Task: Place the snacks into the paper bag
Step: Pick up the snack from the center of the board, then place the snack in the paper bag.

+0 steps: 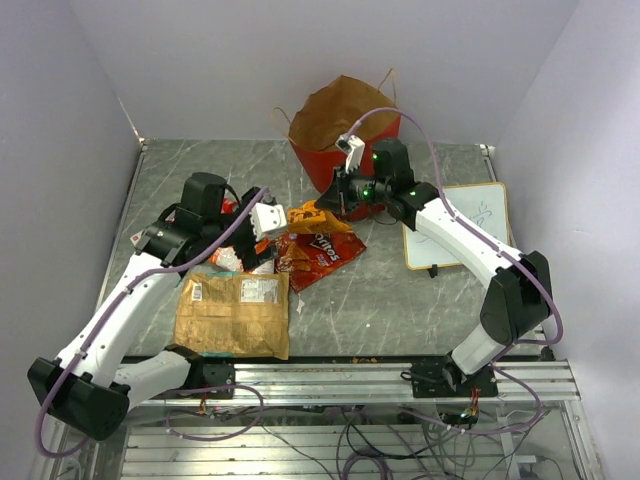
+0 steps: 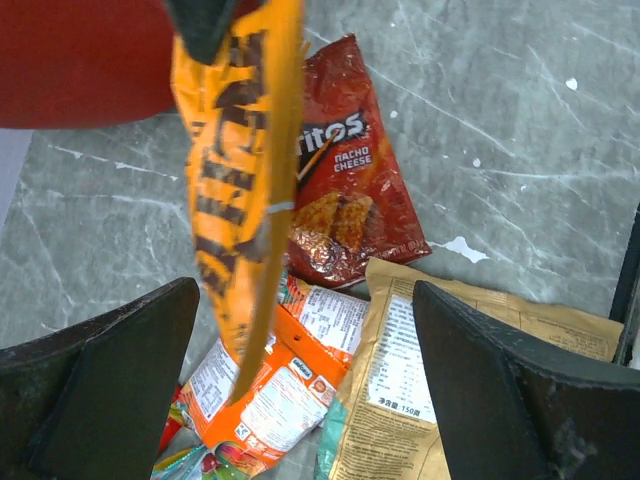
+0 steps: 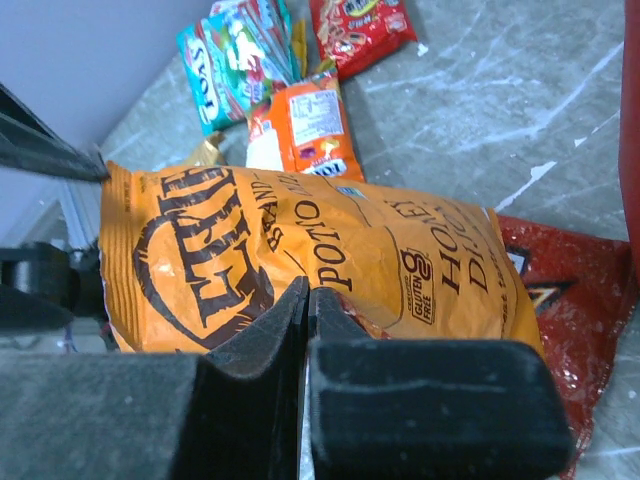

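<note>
Top view first: the right claw point(image 1: 342, 200) is out over the middle of the desk point(image 1: 430, 300), pinched shut on the top edge of an orange-yellow chip bag point(image 1: 318, 218), which is up off the surface. The red paper bag point(image 1: 340, 130) stands upright and open just behind it, at the far side of the desk. The left claw point(image 1: 256, 245) is up high over the snack pile on the left, close to the hanging chip bag. A Doritos bag point(image 1: 320, 255) lies flat under the chip bag, and the big kraft-brown pouch point(image 1: 232, 312) lies flat near the front edge. There's a whiteboard point(image 1: 455, 225) on the right side.

Left wrist cam: the left claw point(image 2: 300, 330) is spread wide with nothing between its fingers point(image 2: 100, 390). The chip bag point(image 2: 240, 180) dangles edge-on right in front of it. Behind that sit the Doritos bag point(image 2: 345, 170), an orange packet point(image 2: 280, 390) and the kraft-brown pouch point(image 2: 400, 400), all down on the desk. A red corner of the paper bag point(image 2: 80, 60) shows top left.

Right wrist cam: the right claw point(image 3: 308, 310) has its pads point(image 3: 430, 400) pressed together on the chip bag point(image 3: 300, 250), a Kettle honey dijon one. Beyond it on the desk are the orange packet point(image 3: 305, 125), a teal-white pack point(image 3: 215, 50) and a small red pack point(image 3: 360, 25).
</note>
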You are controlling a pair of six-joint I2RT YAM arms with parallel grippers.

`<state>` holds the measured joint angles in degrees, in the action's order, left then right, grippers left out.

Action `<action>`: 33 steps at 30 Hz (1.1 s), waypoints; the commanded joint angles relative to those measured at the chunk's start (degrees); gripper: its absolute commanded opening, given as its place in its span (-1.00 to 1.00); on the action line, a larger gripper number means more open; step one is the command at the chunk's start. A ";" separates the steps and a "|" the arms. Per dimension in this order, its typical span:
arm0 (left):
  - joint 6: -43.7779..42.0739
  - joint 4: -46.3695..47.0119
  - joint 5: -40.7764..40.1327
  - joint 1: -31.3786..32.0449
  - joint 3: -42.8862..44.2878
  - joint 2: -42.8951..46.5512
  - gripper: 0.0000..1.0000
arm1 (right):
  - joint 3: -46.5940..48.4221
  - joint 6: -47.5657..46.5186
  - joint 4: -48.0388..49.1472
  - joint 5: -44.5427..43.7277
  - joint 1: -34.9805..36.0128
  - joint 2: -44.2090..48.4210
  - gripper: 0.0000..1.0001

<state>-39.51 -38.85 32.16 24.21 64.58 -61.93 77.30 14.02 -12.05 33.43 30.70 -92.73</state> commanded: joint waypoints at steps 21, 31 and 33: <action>-9.03 7.84 -4.77 4.39 -1.32 -6.17 0.74 | -1.55 9.12 8.49 8.13 -0.05 -1.37 -1.00; -12.75 7.28 -1.65 4.52 -3.07 -6.74 0.01 | -2.96 5.40 8.27 6.43 0.04 3.15 -1.00; -12.75 6.85 -2.35 4.52 -2.03 -6.36 -0.47 | -3.11 4.06 7.91 6.58 0.01 3.63 -1.00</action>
<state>-50.76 -31.99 28.21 28.16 61.41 -69.60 74.37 20.84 -6.50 39.42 30.72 -92.66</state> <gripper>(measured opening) 0.440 0.006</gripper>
